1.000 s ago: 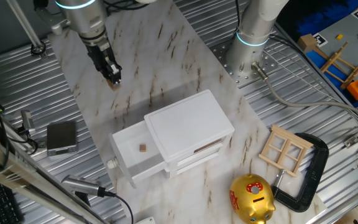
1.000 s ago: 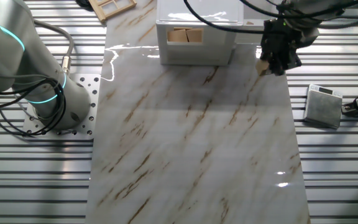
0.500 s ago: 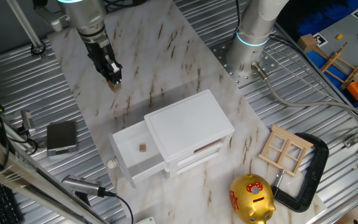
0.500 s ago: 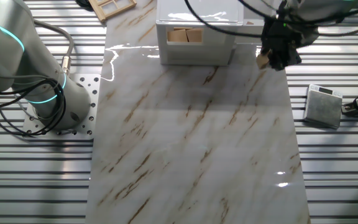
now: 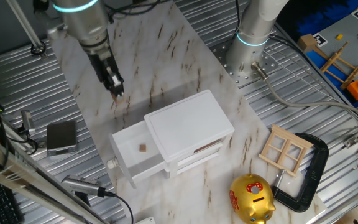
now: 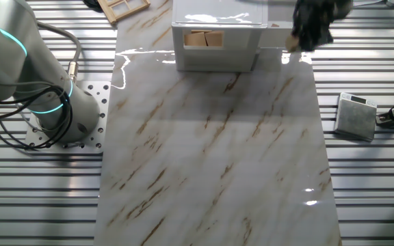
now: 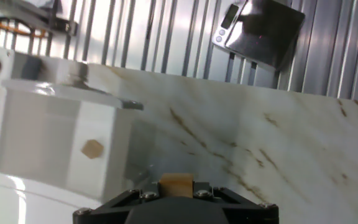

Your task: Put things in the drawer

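Claw (image 5: 118, 91) clamped on wooden cube (image 7: 176, 185), short of open drawer (image 5: 133, 153); early release would drop it onto worktop (image 5: 160, 56).

The arm reaches over the table, its gripper (image 5: 119, 92) pointing down, fingers clamped on a small wooden cube.

Gripper (image 6: 295, 45) blurred at top right, small tan cube (image 6: 293, 45) at its tip, just right of white cabinet (image 6: 215, 41); marble board (image 6: 211, 150) below.
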